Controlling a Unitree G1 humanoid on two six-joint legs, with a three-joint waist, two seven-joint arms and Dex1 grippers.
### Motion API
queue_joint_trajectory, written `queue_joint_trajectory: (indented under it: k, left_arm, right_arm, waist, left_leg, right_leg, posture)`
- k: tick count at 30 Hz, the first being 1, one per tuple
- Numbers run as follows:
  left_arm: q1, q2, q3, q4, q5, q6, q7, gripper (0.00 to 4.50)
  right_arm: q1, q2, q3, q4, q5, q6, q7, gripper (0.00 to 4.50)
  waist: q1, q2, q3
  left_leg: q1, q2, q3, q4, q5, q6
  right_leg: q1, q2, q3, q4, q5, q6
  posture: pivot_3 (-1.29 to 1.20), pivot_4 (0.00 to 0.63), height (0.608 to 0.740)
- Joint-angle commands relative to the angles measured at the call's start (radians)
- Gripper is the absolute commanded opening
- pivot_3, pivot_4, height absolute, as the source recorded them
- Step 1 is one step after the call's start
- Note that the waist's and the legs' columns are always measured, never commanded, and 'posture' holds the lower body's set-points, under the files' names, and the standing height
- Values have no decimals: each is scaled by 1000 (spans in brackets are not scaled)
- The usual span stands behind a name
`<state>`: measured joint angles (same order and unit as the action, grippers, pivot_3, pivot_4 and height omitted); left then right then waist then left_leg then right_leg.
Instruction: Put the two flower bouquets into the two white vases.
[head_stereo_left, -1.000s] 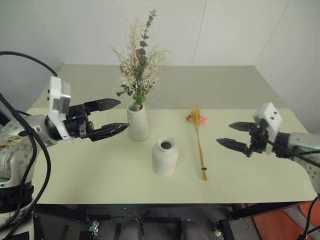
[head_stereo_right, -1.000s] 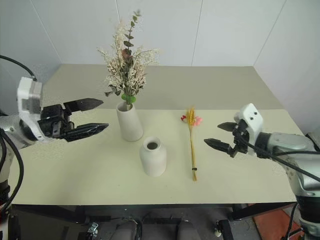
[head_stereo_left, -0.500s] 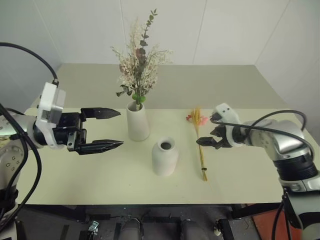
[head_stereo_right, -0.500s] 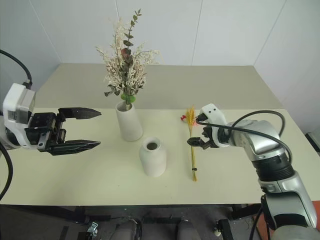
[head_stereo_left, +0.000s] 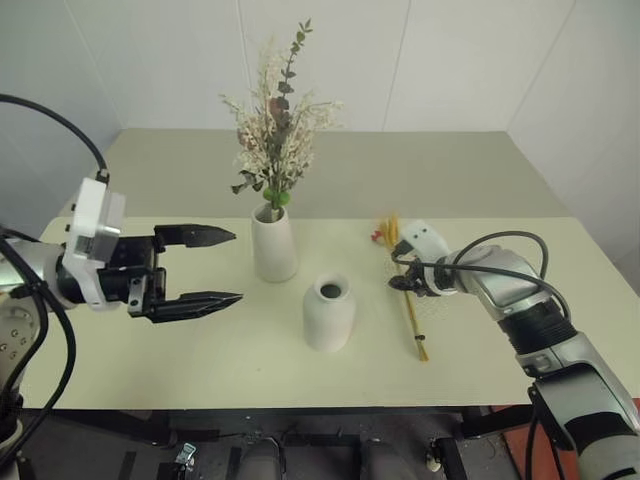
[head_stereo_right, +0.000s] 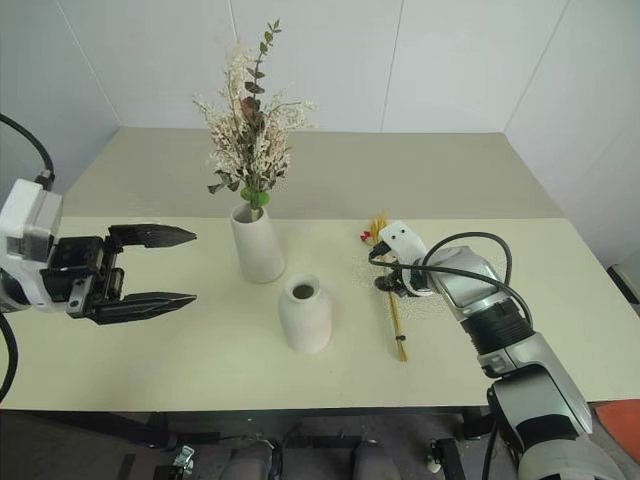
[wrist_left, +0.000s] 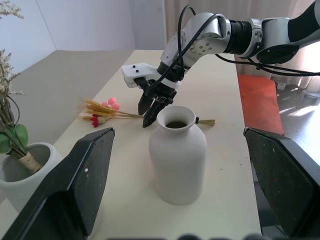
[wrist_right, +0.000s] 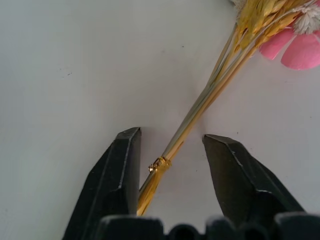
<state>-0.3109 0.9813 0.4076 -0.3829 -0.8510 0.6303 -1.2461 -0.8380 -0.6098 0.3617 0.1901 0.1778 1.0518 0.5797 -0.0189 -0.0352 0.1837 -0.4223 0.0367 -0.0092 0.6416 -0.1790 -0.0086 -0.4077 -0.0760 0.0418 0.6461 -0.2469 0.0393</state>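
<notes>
At the left of the head view, the left gripper (head_stereo_left: 225, 267) hangs above the pale green counter (head_stereo_left: 200, 350), its two black jaws spread wide and pointing toward the middle of the frame, with nothing between them.

Just right of its tips, in the upper middle of the frame, stands the taller tapered white vase (head_stereo_left: 274, 245). The bushy bouquet (head_stereo_left: 274, 140) of cream sprigs, pink blooms and green leaves already stands upright in it.

Below and slightly right of it, near the centre of the frame, is the shorter rounded white vase (head_stereo_left: 329, 313), upright, with an open dark mouth and nothing in it.

Right of centre, the thin bouquet (head_stereo_left: 409, 305) of yellow wheat stalks lies flat on the counter, its pink-red flower end toward the back and its cut ends toward the front edge.

The right gripper (head_stereo_left: 401, 282) is down on this bouquet at the upper part of the stalks. In the right wrist view its jaws straddle the stalks, partly closed, one finger (wrist_right: 122, 172) touching the stems near a gold tie (wrist_right: 159, 164) and the other still slightly off them.
</notes>
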Motion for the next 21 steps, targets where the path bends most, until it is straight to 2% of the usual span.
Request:
queue_joint_trajectory:
  k: [1, 4, 5, 10, 14, 17, 21]
  left_arm:
    - [-7, 19, 19, -20, -15, -13, 5, 4500]
    - [-14, 23, 12, -8, -10, -19, 1, 4500]
    - [-18, 23, 9, -3, -8, -20, -1, 4500]
    - [-37, 23, -10, 17, -4, -28, -11, 4500]
    - [-60, 23, -32, 44, 1, -35, -22, 4500]
    - [-79, 19, -54, 64, 6, -40, -35, 4500]
    - [-102, 16, -84, 90, 12, -43, -52, 4500]
  right_arm:
    - [7, -7, -48, -21, -25, -3, -16, 1123]
    - [15, -2, -88, -38, -23, 31, -39, 124]
    - [20, 0, -109, -46, -23, 41, -53, 54]
    - [32, 32, -293, -91, 13, 38, -129, 54]
    - [30, 88, -489, -177, 55, -89, -204, 54]
    - [38, 174, -650, -287, 146, -241, -228, 54]
    - [1, 272, -824, -402, 392, -207, -210, 54]
  waist:
    - [1, 0, 0]
    - [1, 0, 0]
    - [1, 0, 0]
    - [1, 0, 0]
    - [0, 0, 0]
    - [-2, 0, 0]
    - [-2, 1, 0]
  left_leg:
    - [0, 0, 0, 0, 0, 0]
    - [-1, 0, 0, 0, 0, 0]
    - [-1, 0, 0, 0, 0, 0]
    - [-1, 0, 0, 0, 0, 0]
    - [-2, 0, 0, -1, 0, 0]
    - [-2, 0, 0, -1, 0, 0]
    - [-2, 1, 0, -1, 0, 0]
  right_leg:
    - [0, 0, 0, 0, 0, 0]
    - [-1, 0, 0, 0, 0, 0]
    - [-1, 0, 0, 0, 0, 0]
    - [-2, 0, 0, 0, 0, 0]
    - [-2, 0, 0, 0, 0, 0]
    - [-3, 1, 0, 0, 0, 0]
    - [-3, 1, 0, 1, 0, 0]
  posture:
    - [0, 150, 740]
    - [0, 150, 740]
    - [0, 150, 740]
    - [0, 150, 740]
    - [0, 150, 740]
    - [0, 150, 740]
    - [0, 150, 740]
